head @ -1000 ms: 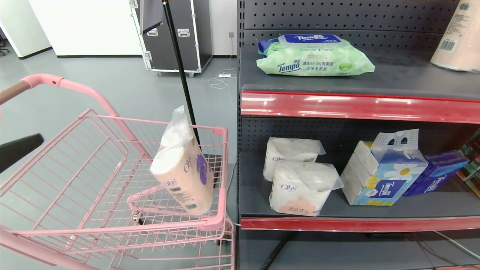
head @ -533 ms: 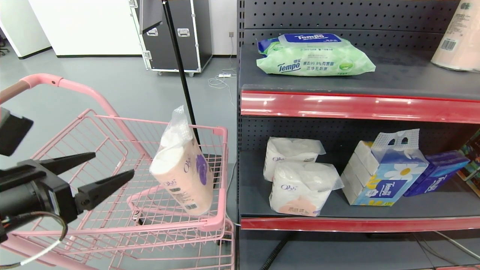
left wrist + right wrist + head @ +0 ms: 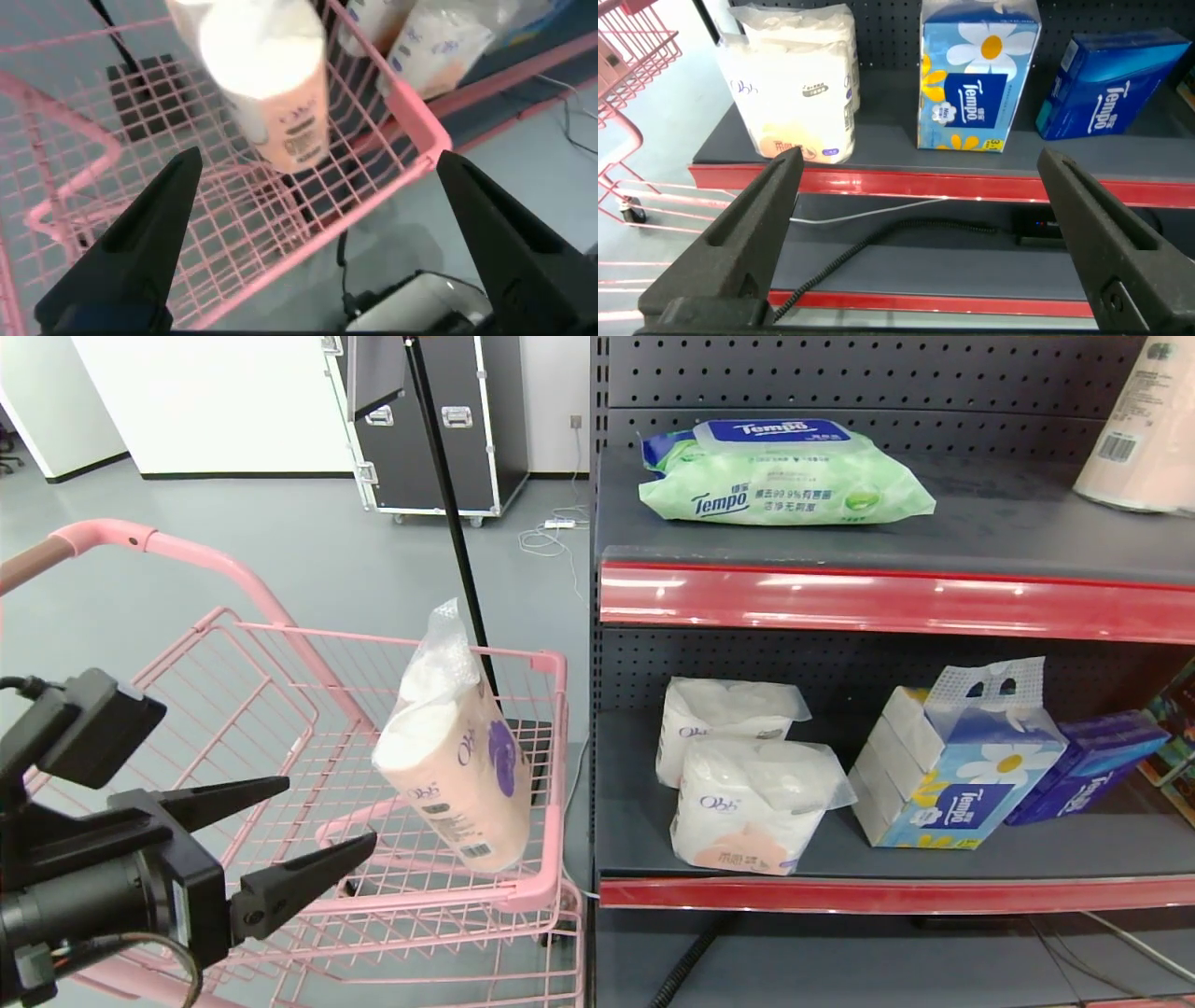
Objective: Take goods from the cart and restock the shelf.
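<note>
Lower left: your left gripper (image 3: pixel 329 812), jaws spread, hangs level with the tissue pack (image 3: pixel 453 756), likely to straddle it. Centre: that pack leans on the cart's (image 3: pixel 523 893) front rim. Right: a matching pack (image 3: pixel 756 803) on the upper shelf suggests its destination. Your right gripper (image 3: pixel 920 154), likewise spread, faces the lower shelf.

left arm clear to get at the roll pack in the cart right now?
Likely yes. The left gripper hangs open over the pink cart, aimed at the roll pack leaning on its end wall; only bare wire basket lies between.
</note>
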Controlling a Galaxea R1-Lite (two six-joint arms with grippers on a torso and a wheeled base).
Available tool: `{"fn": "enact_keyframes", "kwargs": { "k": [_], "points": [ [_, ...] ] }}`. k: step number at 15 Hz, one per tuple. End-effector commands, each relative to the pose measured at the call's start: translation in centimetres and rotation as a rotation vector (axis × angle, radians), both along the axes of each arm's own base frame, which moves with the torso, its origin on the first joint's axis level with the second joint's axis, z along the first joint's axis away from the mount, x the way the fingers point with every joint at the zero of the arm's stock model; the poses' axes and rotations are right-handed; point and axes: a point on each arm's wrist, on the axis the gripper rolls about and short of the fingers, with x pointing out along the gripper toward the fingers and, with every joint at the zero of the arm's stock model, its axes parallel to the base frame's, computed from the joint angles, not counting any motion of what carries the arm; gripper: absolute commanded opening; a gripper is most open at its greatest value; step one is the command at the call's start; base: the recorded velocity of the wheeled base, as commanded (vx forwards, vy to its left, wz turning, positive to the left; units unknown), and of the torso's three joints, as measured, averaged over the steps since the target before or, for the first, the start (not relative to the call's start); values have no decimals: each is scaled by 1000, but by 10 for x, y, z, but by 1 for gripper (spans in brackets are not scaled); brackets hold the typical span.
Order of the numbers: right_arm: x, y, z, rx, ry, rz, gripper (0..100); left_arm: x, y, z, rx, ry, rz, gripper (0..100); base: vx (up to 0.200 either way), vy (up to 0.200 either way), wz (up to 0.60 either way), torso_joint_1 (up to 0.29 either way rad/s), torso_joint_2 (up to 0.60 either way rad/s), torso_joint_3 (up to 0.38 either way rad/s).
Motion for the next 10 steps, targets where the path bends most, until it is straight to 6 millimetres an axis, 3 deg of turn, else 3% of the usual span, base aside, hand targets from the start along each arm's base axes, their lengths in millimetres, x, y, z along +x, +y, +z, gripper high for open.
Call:
{"fn": "enact_keyframes", "kwargs": {
  "k": [1, 7, 10],
  "points": [
    [0, 0, 0, 0, 2, 1, 100, -3, -5, -7, 7, 36, -33, 100, 0, 0, 0, 0, 0, 0],
    [0, 0, 0, 1, 2, 1, 100, 9, -27, -21, 61, 105, -90, 100, 0, 0, 0, 0, 0, 0],
    [0, 0, 0, 1, 2, 1, 100, 24, -41, -27, 66, 81, -89, 100, 0, 0, 0, 0, 0, 0]
  ]
}}
